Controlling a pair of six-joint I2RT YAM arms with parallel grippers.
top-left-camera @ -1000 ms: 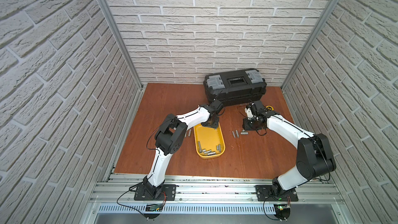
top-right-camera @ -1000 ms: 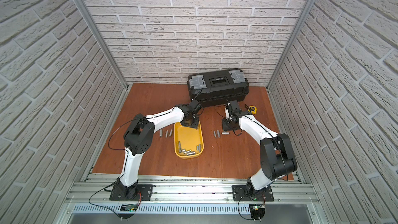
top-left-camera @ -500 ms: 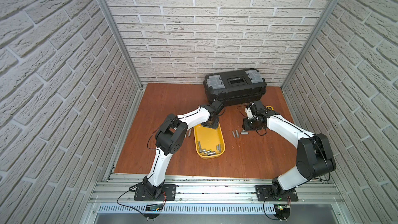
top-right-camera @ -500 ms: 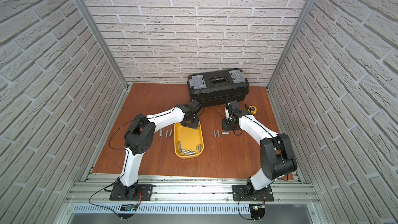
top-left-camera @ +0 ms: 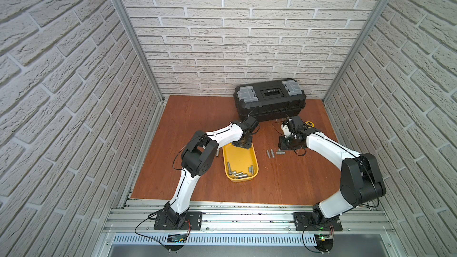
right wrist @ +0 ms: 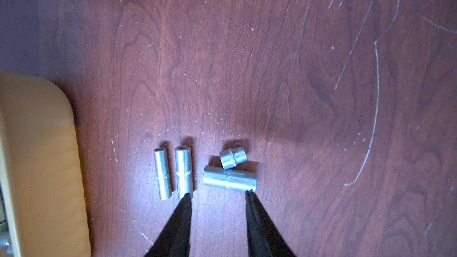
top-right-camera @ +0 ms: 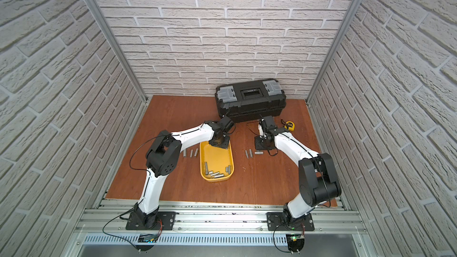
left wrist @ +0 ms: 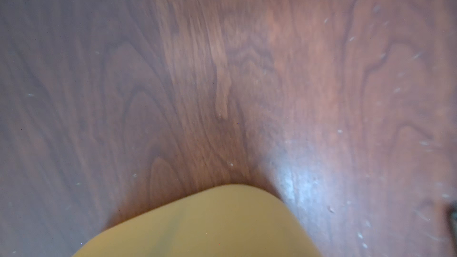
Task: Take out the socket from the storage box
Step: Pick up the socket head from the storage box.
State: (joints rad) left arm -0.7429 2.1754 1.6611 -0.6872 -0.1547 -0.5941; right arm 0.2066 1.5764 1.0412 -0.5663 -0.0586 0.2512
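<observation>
Top views, storage box (top-left-camera: 238, 155): a flat yellow plastic tub with round corners, on the middle of the desk (top-left-camera: 197, 119), between the two arms.
Top views, sockets in the box (top-left-camera: 239, 174): several small shiny metal tubes lie at the near end of the tub. These are left to take out.
Top views, sockets on the desk (top-right-camera: 190, 153): three lie just beside the tub on the left arm's side. A few more lie on the right arm's side. I think this part is done.
Top views, left gripper (top-left-camera: 243, 142): it points down at the far end of the tub, over a small socket, away from the others inside. I cannot tell if it is spread or pressed together.
Top views, right gripper (top-left-camera: 289, 144): low over the desk, near the sockets on its side.
Top views, toolbox (top-left-camera: 269, 102): big, black, hard plastic with grey latches, shut, by the back wall.
Left wrist view, storage box (left wrist: 210, 226): one round yellow corner, smooth and blurry. The left gripper does not show here.
Left wrist view, desk (left wrist: 222, 70): red-brown wood with wavy lines.
Right wrist view, right gripper (right wrist: 217, 194): two black pointy fingers (right wrist: 183, 218) spread apart, with nothing between them.
Right wrist view, thin sockets (right wrist: 162, 173): two long thin ones lie side by side, each with a ring of tiny ridges.
Right wrist view, fat socket (right wrist: 229, 178): long and thick, lying across, right at one finger's tip.
Right wrist view, short socket (right wrist: 233, 160): stubby, right against the fat socket.
Right wrist view, storage box (right wrist: 42, 156): a smooth yellow wall at the side.
Right wrist view, desk (right wrist: 272, 70): scratched and dusty wood.
</observation>
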